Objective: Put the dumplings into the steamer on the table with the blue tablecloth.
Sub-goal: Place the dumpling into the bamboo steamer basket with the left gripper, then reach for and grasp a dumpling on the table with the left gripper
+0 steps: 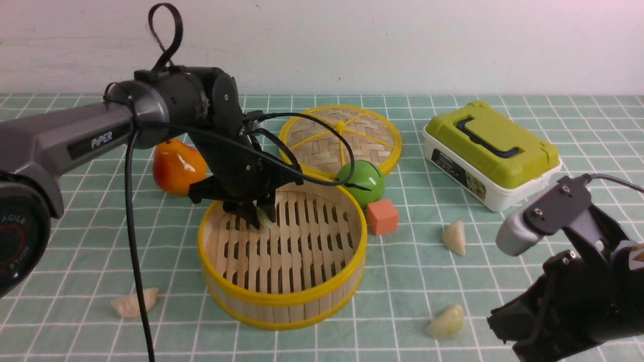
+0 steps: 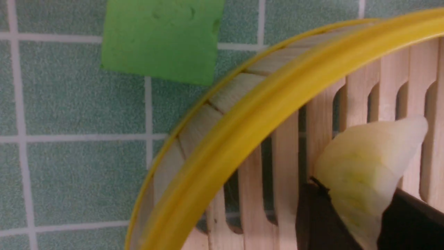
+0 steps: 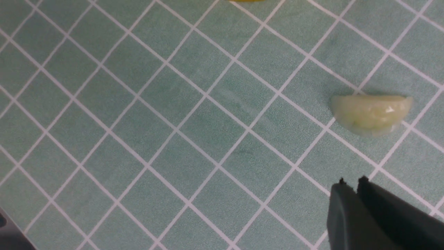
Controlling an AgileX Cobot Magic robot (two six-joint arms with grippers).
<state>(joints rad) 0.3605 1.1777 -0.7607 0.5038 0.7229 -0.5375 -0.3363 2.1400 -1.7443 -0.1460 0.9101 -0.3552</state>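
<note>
Placing zone: one dumpling in the steamer, three on the cloth

Four small pale pleated crescent dumplings, one round bamboo steamer with yellow rims (image 1: 282,299). Steamer dumpling (image 2: 367,170) sits inside, over the slats, between the left claw's (image 2: 347,211) fingers; jaws apart, can't tell if gripping. One tip pokes beyond the fingers, the other runs between them. Right claw (image 3: 352,178) nearly closed, nothing between the tips, near the closer right-side dumpling (image 1: 447,323).

Front view, long axes: left-side dumpling (image 1: 135,302) mostly sideways; farther right-side dumpling (image 1: 454,238) near-to-far; closer one diagonal, far tip to the right.

Also on the desk (image 1: 402,281): one woven lid (image 1: 327,141), one orange pear (image 1: 178,167), one green-lidded white box (image 1: 490,156).
</note>
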